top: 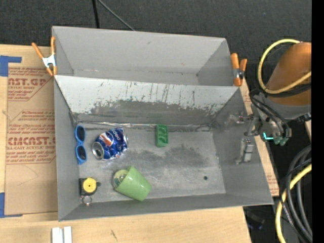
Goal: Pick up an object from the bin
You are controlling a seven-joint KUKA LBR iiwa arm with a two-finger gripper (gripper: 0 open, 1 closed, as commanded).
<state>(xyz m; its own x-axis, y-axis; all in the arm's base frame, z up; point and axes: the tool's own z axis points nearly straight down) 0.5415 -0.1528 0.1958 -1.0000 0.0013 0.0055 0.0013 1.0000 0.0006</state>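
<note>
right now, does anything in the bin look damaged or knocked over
The blue Pepsi can at the left is crushed and dented, and the green cup just in front of it lies tipped on its side. Nothing looks spilled.

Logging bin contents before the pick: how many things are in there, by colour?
Blue: 2 (sunglasses, crushed can)
Green: 2 (small block, tipped cup)
Yellow and black: 1 (small round gadget)
Total: 5

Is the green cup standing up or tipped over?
Tipped: the green cup lies on its side, its open mouth facing left.
</note>
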